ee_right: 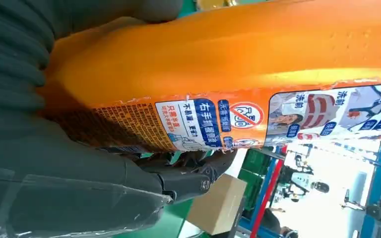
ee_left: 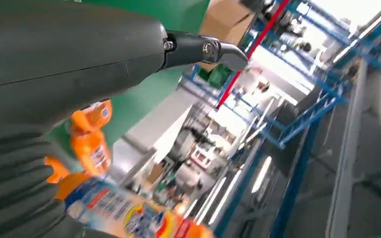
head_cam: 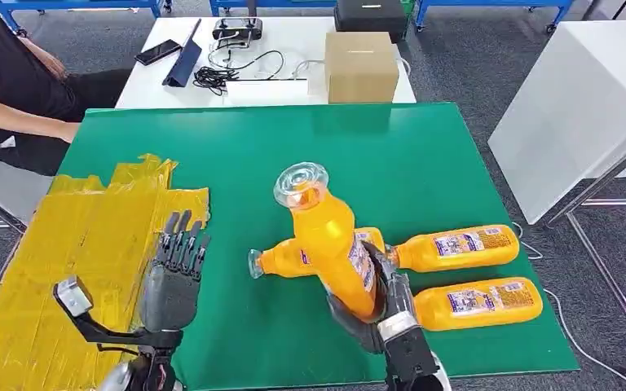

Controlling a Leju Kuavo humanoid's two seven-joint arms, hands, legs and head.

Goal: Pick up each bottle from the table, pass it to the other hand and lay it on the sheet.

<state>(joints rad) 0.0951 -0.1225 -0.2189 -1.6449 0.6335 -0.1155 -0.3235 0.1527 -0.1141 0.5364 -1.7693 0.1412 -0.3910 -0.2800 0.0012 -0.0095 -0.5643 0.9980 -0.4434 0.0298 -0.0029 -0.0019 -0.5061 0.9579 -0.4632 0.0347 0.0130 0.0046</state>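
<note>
An orange bottle (head_cam: 331,240) is gripped low on its body by the right hand (head_cam: 371,314) and held tilted, cap uppermost. Three more bottles (head_cam: 456,248) are laid on the green worktop (head_cam: 424,155) just beyond and beside that hand. The left hand (head_cam: 173,277) is held empty, fingers seemingly apart, beside the yellow sheet (head_cam: 65,252).

Bare green table (head_cam: 424,163) lies open ahead of the left hand's fingers (head_cam: 181,236), which are spread over the edge of the yellow sheet (head_cam: 65,244). Between those fingers and the right hand (head_cam: 375,314), the way is clear above one lying bottle (head_cam: 293,259). Two more lying bottles (head_cam: 456,248) (head_cam: 477,303) crowd the table just right of the right hand's fingers.
</note>
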